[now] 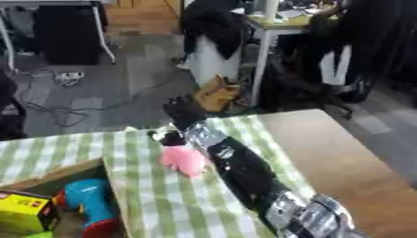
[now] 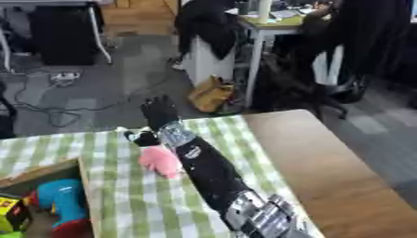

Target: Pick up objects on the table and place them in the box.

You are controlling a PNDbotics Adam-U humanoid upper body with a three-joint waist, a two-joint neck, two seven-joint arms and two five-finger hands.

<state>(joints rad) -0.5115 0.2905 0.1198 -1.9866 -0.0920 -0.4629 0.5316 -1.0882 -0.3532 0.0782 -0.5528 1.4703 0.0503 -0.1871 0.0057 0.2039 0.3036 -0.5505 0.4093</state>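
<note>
The right arm enters from the lower right corner and extends diagonally across the green-checked cloth point(image 1: 171, 195) toward the far edge of the tabletop point(image 1: 342, 158). The right hand point(image 1: 184, 111) sits at that far edge; whether its fingers are straight or curled cannot be determined. A pink soft toy point(image 1: 184, 161) lies on the cloth, below the raised forearm. The box point(image 1: 61, 174) occupies the near left corner and contains a blue toy point(image 1: 88, 197) and a yellow package point(image 1: 24, 211).
</note>
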